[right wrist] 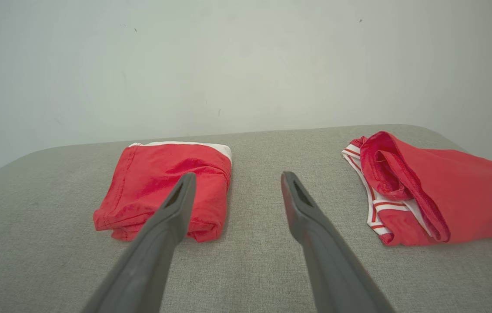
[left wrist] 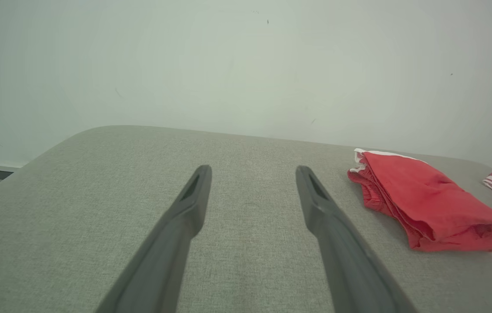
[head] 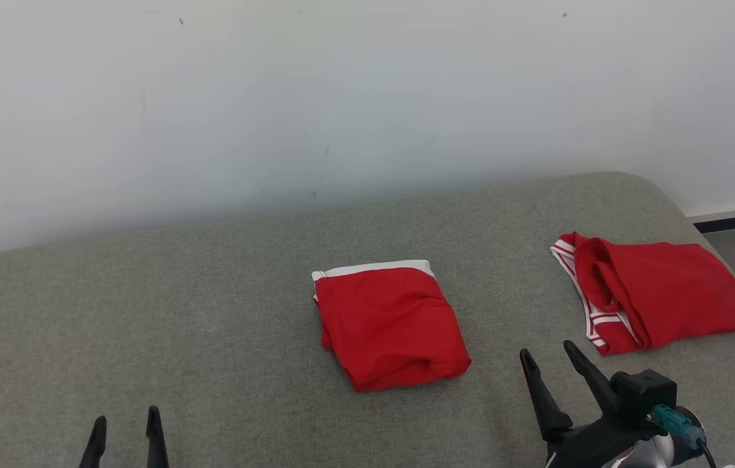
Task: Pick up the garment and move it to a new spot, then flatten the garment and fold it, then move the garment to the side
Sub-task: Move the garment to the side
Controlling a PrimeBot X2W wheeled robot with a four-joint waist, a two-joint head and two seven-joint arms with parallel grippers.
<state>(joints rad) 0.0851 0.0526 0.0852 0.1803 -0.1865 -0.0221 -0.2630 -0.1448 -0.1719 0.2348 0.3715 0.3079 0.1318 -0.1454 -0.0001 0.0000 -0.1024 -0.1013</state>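
At cushion (head: 211, 338) centre, folded red garment (head: 392, 325)

Item 1: folded red garment (head: 390, 325), a compact squarish packet with a white band along its far edge, lying flat at mid-width of the grey fabric surface (head: 179, 312).
Item 2: second red garment (head: 666, 292), loosely folded, red-and-white striped trim on its left side, lying flat near the surface's right edge, well apart from item 1.
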